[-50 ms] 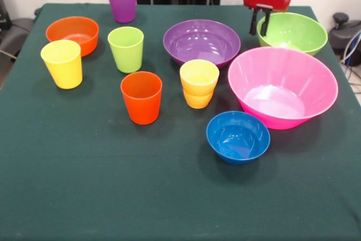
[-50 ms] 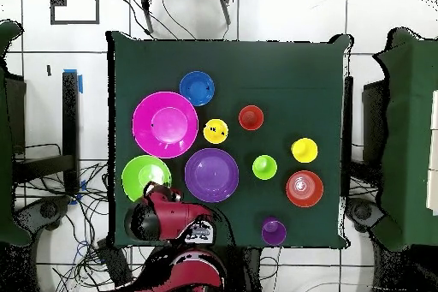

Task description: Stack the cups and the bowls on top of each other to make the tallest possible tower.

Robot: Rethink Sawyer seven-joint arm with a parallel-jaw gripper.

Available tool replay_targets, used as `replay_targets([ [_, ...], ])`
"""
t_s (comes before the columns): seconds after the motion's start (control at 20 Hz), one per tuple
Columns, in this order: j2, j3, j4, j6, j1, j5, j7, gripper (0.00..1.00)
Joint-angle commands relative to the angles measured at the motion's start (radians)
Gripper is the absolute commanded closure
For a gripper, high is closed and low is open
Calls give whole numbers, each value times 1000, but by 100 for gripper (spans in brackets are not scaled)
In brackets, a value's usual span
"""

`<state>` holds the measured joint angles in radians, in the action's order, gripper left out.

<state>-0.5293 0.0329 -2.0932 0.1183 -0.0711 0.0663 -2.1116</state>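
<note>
A: Orange bowl, yellow cup, purple cup, lime cup, orange-red cup: all far left of the gripper.

B: Nearer?

A: Purple bowl, stacked yellow-orange cups, blue bowl, pink bowl below. Lime bowl beside it; fingers slightly parted, empty, straddling its rim.

B: Advice?

A: Seat deep before closing. Rim contact unclear; overhead hides fingertips.

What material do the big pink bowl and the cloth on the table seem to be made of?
The pink bowl looks like glossy plastic: smooth, with bright reflections inside and a thin rim. The table cover looks like matte dark green fabric: it shows no shine and has soft folds near the edges. Neither can be confirmed by sight alone.
</note>
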Motion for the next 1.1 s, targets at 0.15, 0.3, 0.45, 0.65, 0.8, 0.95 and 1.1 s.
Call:
replay_targets([
  [0.15, 46, -83, 28, -30, 31, -55, -81, 0],
  [0.3, 60, -95, 30, -23, 41, -53, -93, 0],
  [0.45, 60, -98, 17, -4, 39, -51, -111, 0],
  [0.65, 55, -96, 11, 0, 36, -51, -114, 0],
  [0.8, 60, -101, 16, 0, 43, -54, -110, 0],
  [0.95, 52, -103, 17, -12, 47, -54, -105, 0],
  [1.1, 34, -100, 7, -24, 40, -49, -108, 0],
])
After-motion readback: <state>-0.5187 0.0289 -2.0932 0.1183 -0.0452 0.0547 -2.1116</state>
